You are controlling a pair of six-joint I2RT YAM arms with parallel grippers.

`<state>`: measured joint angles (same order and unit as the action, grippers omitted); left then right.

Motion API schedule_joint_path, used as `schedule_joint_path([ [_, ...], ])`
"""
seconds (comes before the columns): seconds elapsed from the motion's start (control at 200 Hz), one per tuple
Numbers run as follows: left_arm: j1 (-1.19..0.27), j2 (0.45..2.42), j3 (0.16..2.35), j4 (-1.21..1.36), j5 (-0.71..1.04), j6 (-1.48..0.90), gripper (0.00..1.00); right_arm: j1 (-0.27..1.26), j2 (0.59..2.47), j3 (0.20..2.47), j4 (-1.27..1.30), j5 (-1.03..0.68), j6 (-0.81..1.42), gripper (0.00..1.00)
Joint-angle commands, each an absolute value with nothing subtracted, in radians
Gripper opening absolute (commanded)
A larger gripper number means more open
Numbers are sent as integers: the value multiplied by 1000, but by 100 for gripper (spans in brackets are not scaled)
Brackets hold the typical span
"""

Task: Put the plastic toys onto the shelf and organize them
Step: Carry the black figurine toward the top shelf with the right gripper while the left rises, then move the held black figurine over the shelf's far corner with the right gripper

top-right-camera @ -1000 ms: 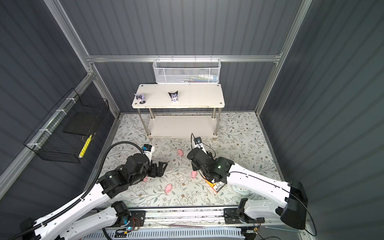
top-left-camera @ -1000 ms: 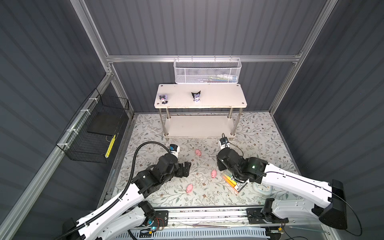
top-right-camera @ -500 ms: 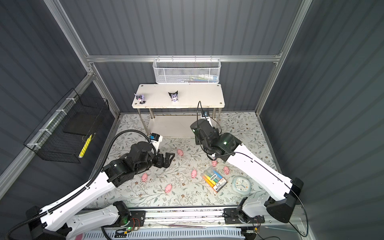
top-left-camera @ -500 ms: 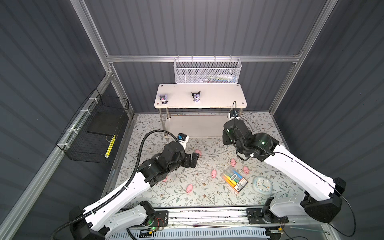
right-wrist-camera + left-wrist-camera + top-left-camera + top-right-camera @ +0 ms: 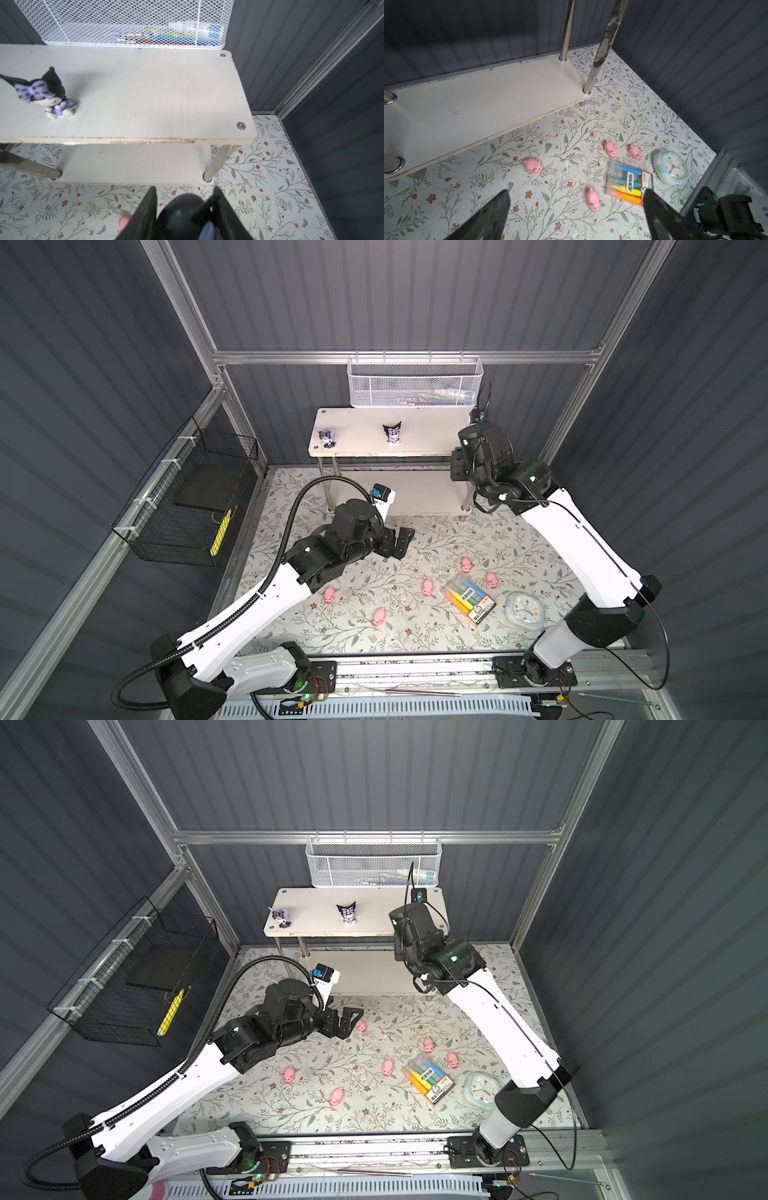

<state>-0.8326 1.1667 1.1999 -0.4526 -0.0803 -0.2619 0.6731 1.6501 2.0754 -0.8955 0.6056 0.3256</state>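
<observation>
My right gripper (image 5: 185,192) is pinching the black-headed figurine (image 5: 180,212). If I go in too low, I'd probably clip the shelf (image 5: 166,93) edge just ahead and drop it.

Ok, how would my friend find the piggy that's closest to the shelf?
Find the white two-tier shelf against the back wall, then come forward off its lower board onto the flowery mat. The first pink pig you meet is it. The five other pigs all lie further from the shelf, three of them around the marker pack.

Upper shelf (image 5: 419,435) board: two figurines (image 5: 327,436) (image 5: 392,434). Floral floor (image 5: 436,539): pigs (image 5: 387,1067), marker pack (image 5: 468,600), clock (image 5: 525,610).
</observation>
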Motion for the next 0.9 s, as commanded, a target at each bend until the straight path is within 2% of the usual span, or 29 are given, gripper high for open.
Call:
schedule_joint_path([
  [0.0, -839, 1189, 1261, -461, -58, -223, 100, 640, 1722, 2200, -946, 584, 295, 25],
  [0.26, -839, 1236, 1300, -455, -62, -204, 100, 563, 1885, 2434, -1009, 557, 302, 25],
  [0.57, -839, 1256, 1331, -448, -62, -175, 100, 513, 1952, 2515, -991, 531, 312, 26],
  [0.896, -839, 1249, 1321, -445, -69, -168, 100, 497, 1972, 2501, -956, 560, 327, 27],
])
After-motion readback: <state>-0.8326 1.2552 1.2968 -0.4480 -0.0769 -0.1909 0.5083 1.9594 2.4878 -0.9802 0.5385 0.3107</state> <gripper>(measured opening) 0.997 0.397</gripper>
